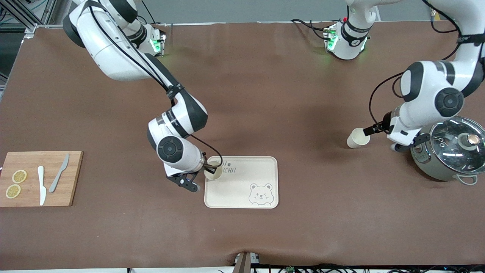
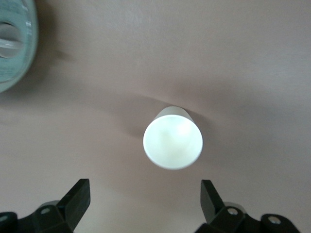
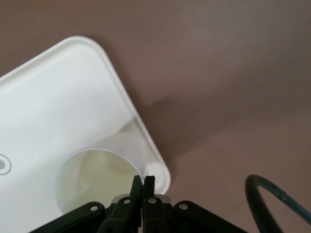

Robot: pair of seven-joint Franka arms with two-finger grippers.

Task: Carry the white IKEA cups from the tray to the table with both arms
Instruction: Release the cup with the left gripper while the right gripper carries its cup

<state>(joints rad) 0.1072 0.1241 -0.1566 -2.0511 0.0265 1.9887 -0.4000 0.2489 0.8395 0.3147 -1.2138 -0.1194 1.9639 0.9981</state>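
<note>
One white cup is at the corner of the cream bear-print tray toward the right arm's end, farther from the front camera. My right gripper is shut on its rim. In the right wrist view the fingertips pinch the cup's wall over the tray's corner. I cannot tell whether the cup rests on the tray. The second white cup stands upright on the table. My left gripper is open well above it. In the left wrist view the cup stands ahead of the gripper, not between the fingers.
A grey pot with a glass lid stands close to the left arm's wrist, at that arm's end; its edge shows in the left wrist view. A wooden cutting board with lemon slices and two knives lies at the right arm's end.
</note>
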